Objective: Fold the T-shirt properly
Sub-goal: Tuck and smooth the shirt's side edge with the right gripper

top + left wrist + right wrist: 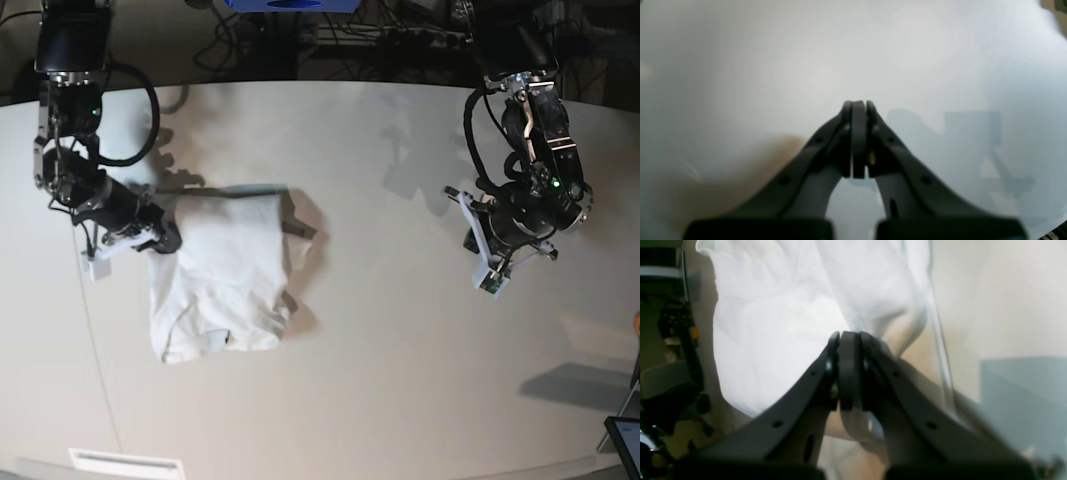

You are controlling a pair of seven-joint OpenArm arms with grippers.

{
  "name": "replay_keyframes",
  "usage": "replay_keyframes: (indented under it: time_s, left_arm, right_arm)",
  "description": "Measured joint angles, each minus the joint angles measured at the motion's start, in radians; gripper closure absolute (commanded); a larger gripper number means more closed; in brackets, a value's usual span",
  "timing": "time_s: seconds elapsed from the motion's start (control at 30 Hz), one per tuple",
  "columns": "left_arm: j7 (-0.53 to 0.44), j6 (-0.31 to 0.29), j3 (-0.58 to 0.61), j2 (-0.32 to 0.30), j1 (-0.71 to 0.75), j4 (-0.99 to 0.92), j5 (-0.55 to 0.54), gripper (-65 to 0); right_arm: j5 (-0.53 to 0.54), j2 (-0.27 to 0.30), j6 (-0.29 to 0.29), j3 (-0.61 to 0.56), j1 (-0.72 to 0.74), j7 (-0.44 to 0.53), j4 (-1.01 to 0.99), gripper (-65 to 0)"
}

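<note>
The plain white soft cotton T-shirt lies on the left half of the smooth off-white tabletop as the base view shows it, already gathered into a rough upright oblong with a narrow dark-shadowed flap sticking out from its upper right edge and its lower edge curling unevenly. The black two-fingered right gripper is at the shirt's upper left corner, and in the right wrist view its jaws stand pressed together with white cloth bunched right at and over the tips; it looks to be clenched on a pinch of the fabric edge, though the blur keeps me from seeing the cloth between the pads for certain. Holding that corner makes sense as a way to lift or drag one side over the body of the shirt for a further fold, or to pull the edge straight. The black two-fingered left gripper hangs well apart from the shirt, over bare table on the far side, its jaws clenched with nothing between them; the left wrist view shows only blank surface and the arm's own shadow beneath it. I judge it is parked there to stay clear of the cloth while the other arm works. The fold seems partway done, since the outline is not yet neat.
</note>
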Motion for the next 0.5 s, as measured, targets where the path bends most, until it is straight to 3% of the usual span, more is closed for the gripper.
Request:
replay_keyframes:
  time_s: [0.23,0.5]
  left_arm:
    - [0.000,0.000,0.000,0.000,0.000,0.000,0.000,0.0]
    - [0.000,0.000,0.000,-0.001,0.000,0.000,0.000,0.0]
  right_arm:
    - [-0.023,-0.002,-0.019,0.000,0.005,-0.097,0.161,-3.0]
    - [-0.018,-0.002,-0.018,0.000,0.116,-0.117,0.106,-3.0]
